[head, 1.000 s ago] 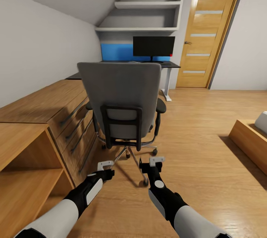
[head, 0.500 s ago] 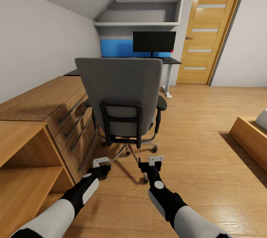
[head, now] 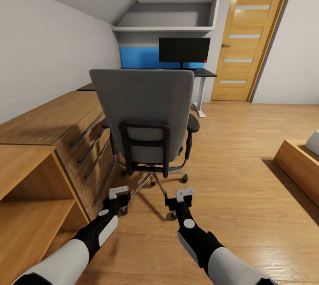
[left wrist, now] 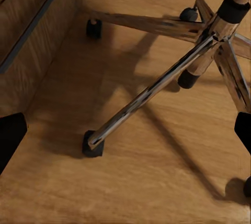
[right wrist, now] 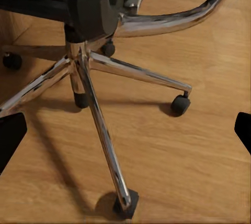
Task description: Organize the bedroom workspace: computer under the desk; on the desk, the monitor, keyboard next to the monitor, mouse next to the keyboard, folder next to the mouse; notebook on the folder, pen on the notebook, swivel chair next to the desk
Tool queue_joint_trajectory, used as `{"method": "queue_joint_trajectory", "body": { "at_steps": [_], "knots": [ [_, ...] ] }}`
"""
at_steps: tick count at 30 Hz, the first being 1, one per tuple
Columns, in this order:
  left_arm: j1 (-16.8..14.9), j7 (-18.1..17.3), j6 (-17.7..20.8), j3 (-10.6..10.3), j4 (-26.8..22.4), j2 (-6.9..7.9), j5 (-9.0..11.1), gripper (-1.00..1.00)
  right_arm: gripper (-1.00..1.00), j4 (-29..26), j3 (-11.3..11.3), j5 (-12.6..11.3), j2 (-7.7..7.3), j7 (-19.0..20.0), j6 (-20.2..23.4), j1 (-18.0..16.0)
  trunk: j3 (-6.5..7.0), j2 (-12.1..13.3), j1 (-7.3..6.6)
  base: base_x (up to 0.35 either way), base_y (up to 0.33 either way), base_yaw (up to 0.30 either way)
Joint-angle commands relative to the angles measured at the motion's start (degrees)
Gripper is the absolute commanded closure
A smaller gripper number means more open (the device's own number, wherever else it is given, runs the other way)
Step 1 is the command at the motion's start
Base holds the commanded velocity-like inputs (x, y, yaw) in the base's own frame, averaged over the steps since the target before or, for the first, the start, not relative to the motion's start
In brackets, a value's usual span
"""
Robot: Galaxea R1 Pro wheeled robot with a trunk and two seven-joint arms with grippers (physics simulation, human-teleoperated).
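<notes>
One bedroom (head: pixel 248 152) is showing, with one wooden door (head: pixel 250 39) at the far wall. One desk (head: pixel 201 73) is standing beyond one swivel chair (head: pixel 144 116), which is facing away with its tall back toward the camera, just beside one low wood cabinet (head: pixel 57 130). One monitor (head: pixel 184 50) is sitting upright on the desk, with one long blue wall panel (head: pixel 139 58) behind it. Two grippers are hanging low behind the chair's star base (left wrist: pixel 157 85): the left gripper (head: pixel 118 193) and the right gripper (head: pixel 184 194), both with jaws spread wide and holding nothing. Compared with half a second ago, the room and chair are sitting the same, and both grippers are staying at about the same height in the head view.
</notes>
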Motion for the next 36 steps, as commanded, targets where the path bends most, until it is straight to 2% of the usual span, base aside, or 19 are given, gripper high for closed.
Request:
{"method": "queue_joint_trajectory", "body": {
  "at_steps": [1, 3, 7, 10, 14, 28, 36],
  "knots": [
    [-0.1, 0.5, 0.1, -0.5, 1.0, 0.02, 0.6, -1.0, -1.0, 0.1, 0.4, -0.7, 0.0, -0.4, 0.3, -0.6, -0.05, 0.0, -0.01, 0.0, 0.0, 0.0],
    [-0.1, 0.5, 0.6, -0.5, 2.4, -0.01, 0.7, -1.0, -1.0, 0.2, 0.4, -1.0, 0.0, -0.4, 1.2, -1.6, -0.05, 0.0, -0.01, 0.0, 0.0, 0.0],
    [-0.1, 0.5, 1.3, -0.5, 4.9, -0.09, 0.7, -1.0, -1.0, 0.4, 0.3, -3.4, 0.0, -0.4, 3.8, -4.5, -0.05, 0.0, -0.01, 0.0, 0.0, 0.0],
    [-0.1, 0.3, 1.3, -0.3, 5.7, -0.05, 0.7, -1.0, -1.0, 0.6, 0.2, -6.1, 0.0, -0.4, 5.3, -5.9, -0.05, 0.0, -0.01, 0.0, 0.0, 0.0],
    [-0.1, 0.1, 1.2, -0.2, 6.0, -0.06, 0.7, -1.0, -1.0, 0.7, 0.2, -7.8, 0.0, -0.3, 6.4, -6.5, -0.05, 0.0, -0.01, 0.0, 0.0, 0.0],
    [-0.1, 0.2, -4.4, -0.5, 6.5, -0.25, 0.4, -1.0, -1.0, 2.5, 0.5, -8.6, 0.0, -0.3, 6.6, -6.8, -0.05, 0.0, -0.01, 0.0, 0.0, 0.0],
    [-0.1, 0.2, -4.9, -0.5, 6.6, -1.64, 0.4, -1.0, -1.0, 2.6, 0.6, -8.8, 0.0, 0.0, 6.2, -6.8, -0.05, 0.0, -0.01, 0.0, 0.0, 0.0]
  ]
}}
